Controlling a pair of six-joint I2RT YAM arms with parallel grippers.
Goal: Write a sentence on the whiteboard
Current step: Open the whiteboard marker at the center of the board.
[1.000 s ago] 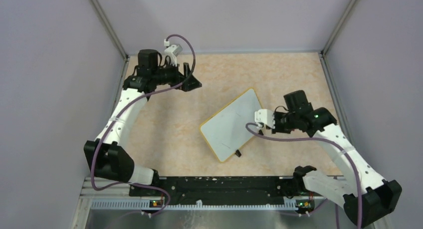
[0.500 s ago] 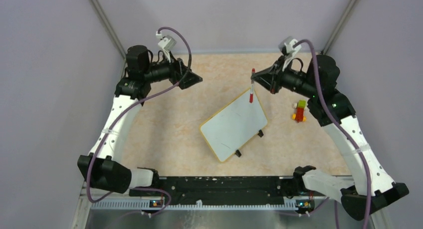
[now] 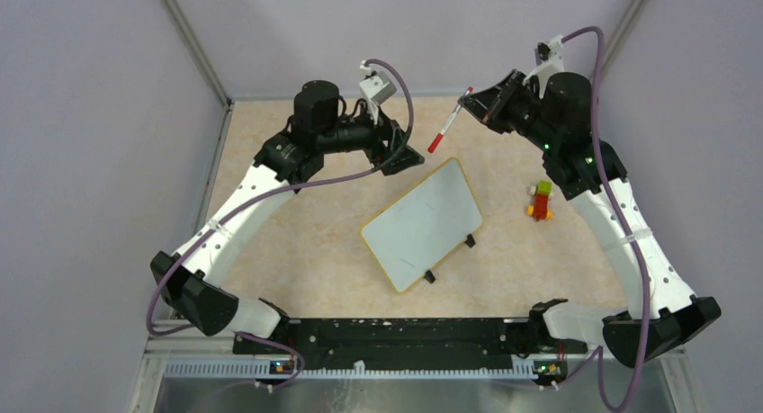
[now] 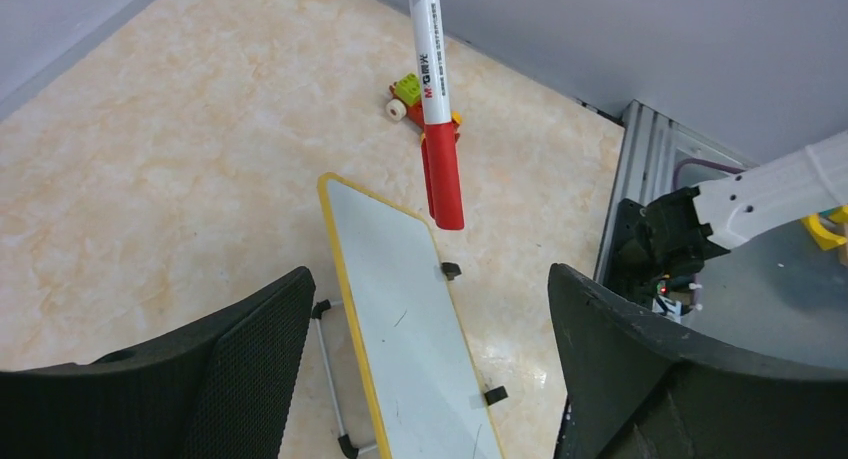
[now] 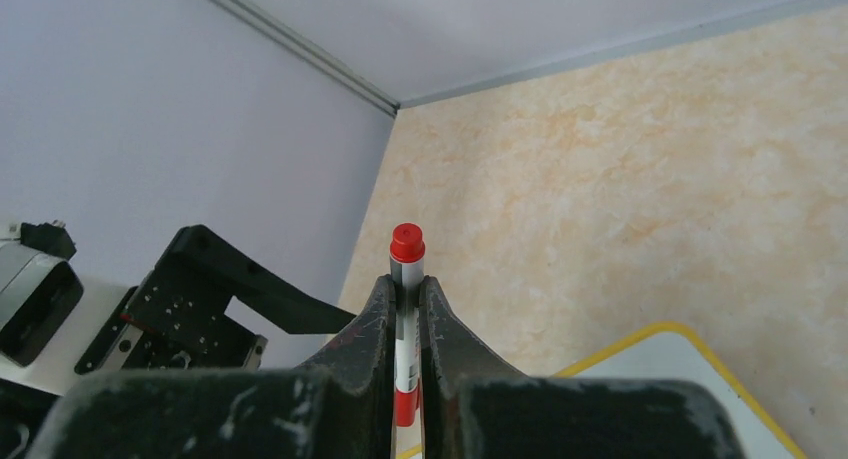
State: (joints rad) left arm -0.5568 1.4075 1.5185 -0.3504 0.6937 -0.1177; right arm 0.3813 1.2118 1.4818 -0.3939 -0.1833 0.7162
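Observation:
The whiteboard (image 3: 423, 226), white with a yellow rim and two black clip feet, stands tilted on a frame at the middle of the table. It also shows in the left wrist view (image 4: 400, 309) and as a corner in the right wrist view (image 5: 690, 374). No red sentence shows on it, only faint dark marks. My right gripper (image 3: 483, 103) is shut on a red-capped white marker (image 3: 448, 121) and holds it tilted in the air beyond the board's far corner. My left gripper (image 3: 409, 157) is open and empty, raised just left of the marker's capped end (image 4: 443, 179), which hangs above and ahead of its fingers (image 4: 250, 359).
A small red, green and yellow toy (image 3: 540, 200) sits on the table right of the board, also in the left wrist view (image 4: 412, 97). Grey walls close in the back and both sides. The metal base rail (image 3: 387, 336) runs along the near edge.
My right arm rose from the board's right edge with the marker and tilted it toward the left. My left arm swung right from the far left corner toward the marker.

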